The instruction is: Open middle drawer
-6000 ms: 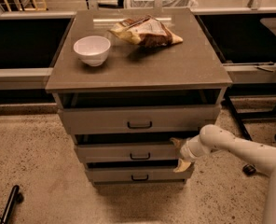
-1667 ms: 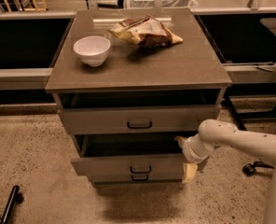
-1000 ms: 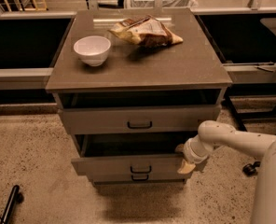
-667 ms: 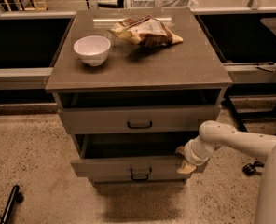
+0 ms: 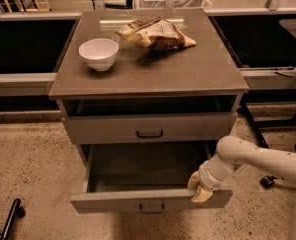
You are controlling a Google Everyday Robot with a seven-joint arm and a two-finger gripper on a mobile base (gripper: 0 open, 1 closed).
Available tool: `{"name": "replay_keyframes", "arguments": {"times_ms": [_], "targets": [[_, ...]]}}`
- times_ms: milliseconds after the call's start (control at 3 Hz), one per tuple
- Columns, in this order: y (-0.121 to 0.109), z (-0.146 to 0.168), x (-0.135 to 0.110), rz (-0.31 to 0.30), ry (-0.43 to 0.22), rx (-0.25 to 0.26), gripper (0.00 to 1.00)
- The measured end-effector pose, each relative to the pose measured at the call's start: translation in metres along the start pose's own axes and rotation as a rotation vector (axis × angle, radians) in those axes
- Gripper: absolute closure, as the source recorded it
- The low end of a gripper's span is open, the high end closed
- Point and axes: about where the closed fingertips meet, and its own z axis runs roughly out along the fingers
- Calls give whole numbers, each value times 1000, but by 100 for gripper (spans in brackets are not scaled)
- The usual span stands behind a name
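Tan gripper (image 5: 200,187) on a white arm (image 5: 260,159), right at the grey-brown middle drawer's (image 5: 113,201) right end. Dark handle (image 5: 152,207) to its left. Above it: white bowl (image 5: 98,53), brown-yellow snack bag (image 5: 155,33). Speckled beige floor (image 5: 33,174) underneath.

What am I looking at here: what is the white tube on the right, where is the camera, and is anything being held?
There is more than one picture. The main view looks down on the front of a small cabinet; where the camera is mounted is not known. The white tube is the robot's single arm, reaching in from the right. Its hand is at the right end of the front of the middle drawer, which stands pulled well out. Whether the hand is actually gripping that front cannot be made out. The top drawer above it shows a dark gap under the cabinet's top. On that top lie a white bowl and a crumpled snack bag.
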Motion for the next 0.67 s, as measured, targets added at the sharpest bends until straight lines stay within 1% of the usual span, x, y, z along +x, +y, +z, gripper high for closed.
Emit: {"name": "replay_keyframes", "arguments": {"times_ms": [333,667], "targets": [[44,-8,-22,-21,-41,-81,48],[66,-22,-40,-40,-40,-106,42]]}}
